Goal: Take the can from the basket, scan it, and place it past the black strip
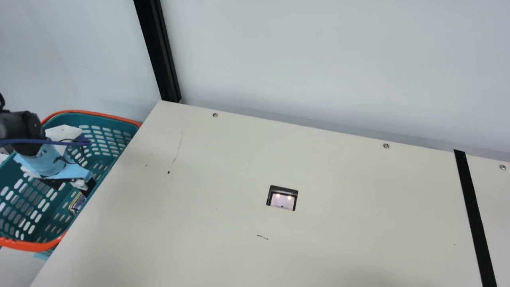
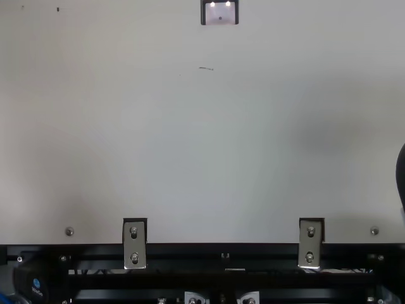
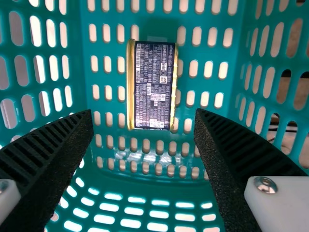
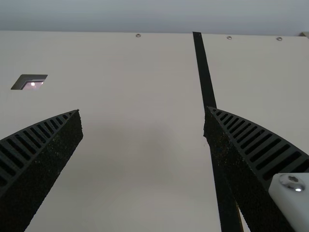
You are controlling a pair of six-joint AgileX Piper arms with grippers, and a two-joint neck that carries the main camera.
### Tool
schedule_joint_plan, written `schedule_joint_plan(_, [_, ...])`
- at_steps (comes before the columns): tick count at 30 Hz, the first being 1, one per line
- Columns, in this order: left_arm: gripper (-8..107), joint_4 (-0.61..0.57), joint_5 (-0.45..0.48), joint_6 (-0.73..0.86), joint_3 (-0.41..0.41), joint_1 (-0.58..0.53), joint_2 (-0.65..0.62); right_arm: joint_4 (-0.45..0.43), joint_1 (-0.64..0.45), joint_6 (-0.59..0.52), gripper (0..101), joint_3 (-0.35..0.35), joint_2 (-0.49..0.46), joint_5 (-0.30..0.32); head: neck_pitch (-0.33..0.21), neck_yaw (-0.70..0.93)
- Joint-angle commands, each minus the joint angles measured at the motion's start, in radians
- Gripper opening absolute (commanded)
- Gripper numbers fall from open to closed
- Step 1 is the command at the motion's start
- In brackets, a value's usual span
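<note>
Two fingers spread wide on the left gripper (image 1: 74,185)! Beyond their tips lies the can (image 3: 153,84), dark label packed with pale print.

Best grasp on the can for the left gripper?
I'd come down through the open top of the basket and pinch the can mid-length, across its narrow width: its gold-edged long sides run straight, facing the left gripper's open fingers.
</note>
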Motion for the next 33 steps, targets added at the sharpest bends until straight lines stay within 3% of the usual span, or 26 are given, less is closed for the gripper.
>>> schedule_joint_plan(1, [90,-0.008,0.022,0.006,-0.016,0.000,0.007,0.000,0.000,0.000,101,0.000,0.000,0.000,-0.031,0.019])
schedule_joint_plan(14, [90,-0.015,0.062,0.012,-0.058,-0.002,0.038,0.000,0.000,0.000,101,0.000,0.000,0.000,-0.031,0.019])
schedule_joint_plan(33, [90,0.009,0.003,-0.015,-0.077,-0.008,0.116,0.000,0.000,0.000,101,0.000,0.000,0.000,-0.031,0.019])
